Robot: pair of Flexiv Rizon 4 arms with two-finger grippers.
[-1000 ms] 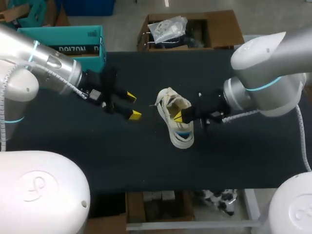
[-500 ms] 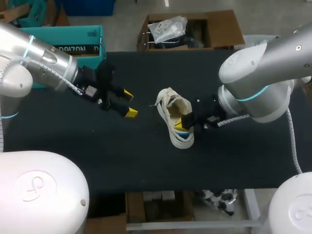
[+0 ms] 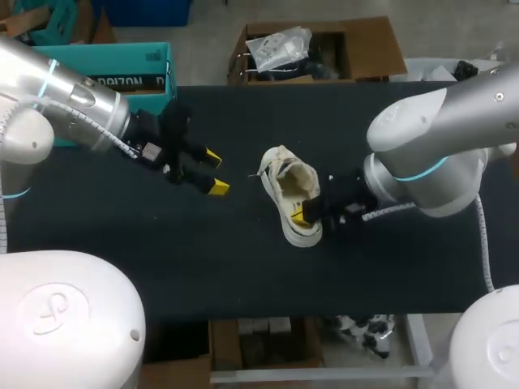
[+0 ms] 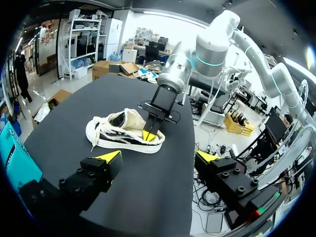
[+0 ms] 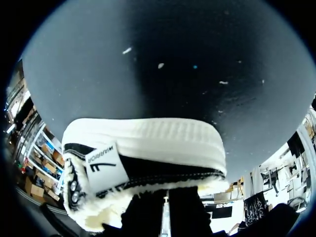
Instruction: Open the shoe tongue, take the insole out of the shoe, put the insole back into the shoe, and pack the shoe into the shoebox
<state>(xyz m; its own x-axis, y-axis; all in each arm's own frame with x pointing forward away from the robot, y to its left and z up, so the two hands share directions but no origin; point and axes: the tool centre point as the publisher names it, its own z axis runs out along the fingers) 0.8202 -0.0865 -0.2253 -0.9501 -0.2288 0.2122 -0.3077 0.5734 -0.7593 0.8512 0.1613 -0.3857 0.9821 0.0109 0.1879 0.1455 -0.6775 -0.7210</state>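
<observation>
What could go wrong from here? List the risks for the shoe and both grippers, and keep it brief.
1. The shoe lies loose on the table. The left gripper hangs open and apart from it, so a pull by the right gripper may drag or tip the shoe.
2. The right gripper sits low at the shoe's heel, with one finger inside the opening, so it may catch the shoe's wall rather than anything inside.

Not much else here, just the black cloth-covered table (image 3: 243,267) with a few tiny white specks (image 5: 127,50) on it.

Robotics lab — left arm (image 3: 73,113), right arm (image 3: 438,154) (both silver), black table (image 3: 243,275).
</observation>
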